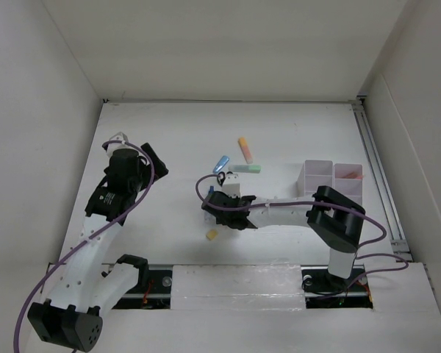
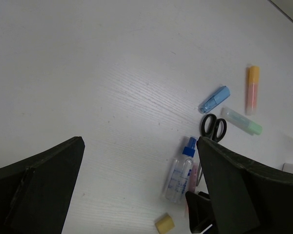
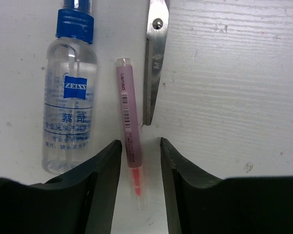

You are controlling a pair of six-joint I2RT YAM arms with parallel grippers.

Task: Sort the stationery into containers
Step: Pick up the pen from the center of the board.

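The right end effector [image 3: 140, 144] is held low over the white bench [image 1: 169, 132], approx. mid-bench in the top view. Its jaws are apart, one on each side of a thin pink-red pen [image 3: 128, 122]. A narrow gap is seen on both sides, so nothing is clamped yet.

The pen is laid flat btwn a clear blue-capped bottle [image 3: 68, 107] and the shut blades of the scissors [image 3: 155, 58]. The bottle lies just beside the pen, and the blade tip is nearly touching it.

Beyond these, a blue marker [image 2: 215, 99], an orange marker [image 2: 252, 87] and a green marker [image 2: 241, 121] are spread near the black scissor handles. A small yellow eraser [image 2: 164, 224] is seen on the near side of the bottle.

Two translucent-white bins [image 1: 315, 179] stand at the R of the bench, w/ sth. orange in the far-right one.

The left end effector [image 2: 140, 146] is held over the L part of the bench, jaws wide apart, w/ nothing btwn them, well apart from the stationery.
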